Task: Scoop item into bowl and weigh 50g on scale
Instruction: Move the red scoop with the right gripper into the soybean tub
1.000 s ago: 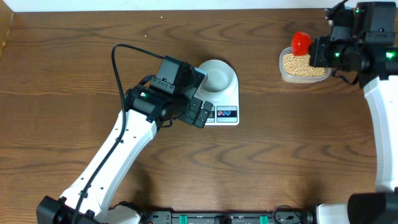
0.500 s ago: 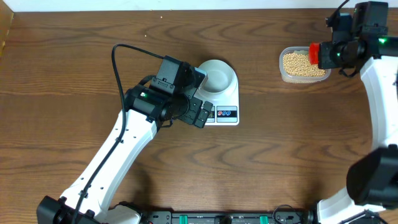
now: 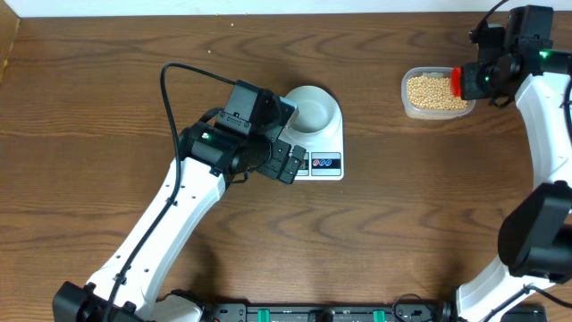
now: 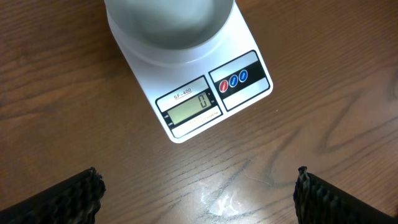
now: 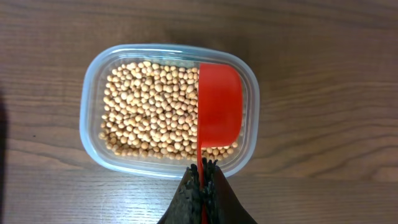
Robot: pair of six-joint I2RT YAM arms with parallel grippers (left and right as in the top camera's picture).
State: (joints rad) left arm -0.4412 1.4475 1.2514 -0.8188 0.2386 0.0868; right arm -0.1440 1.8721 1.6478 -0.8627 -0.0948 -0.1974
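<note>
R fingers (image 5: pixel 186 200) pinch smooth red plastic scoop (image 5: pixel 219 102) over round tan beans (image 5: pixel 149 112); L fingers (image 4: pixel 62 200) wide, empty.

brown wood table (image 3: pixel 107 80) — white scale (image 3: pixel 329 148) near middle, clear plastic tub (image 3: pixel 435 114) at far right — well apart.

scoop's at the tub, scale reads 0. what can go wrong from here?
1. The right gripper pinches the red scoop by its thin handle only; loaded with beans it may twist and spill.
2. The bowl sits far from the tub; a heaped scoop could shed beans en route.
3. The open left gripper hangs close to the scale; a bump would upset its 0 reading.
</note>
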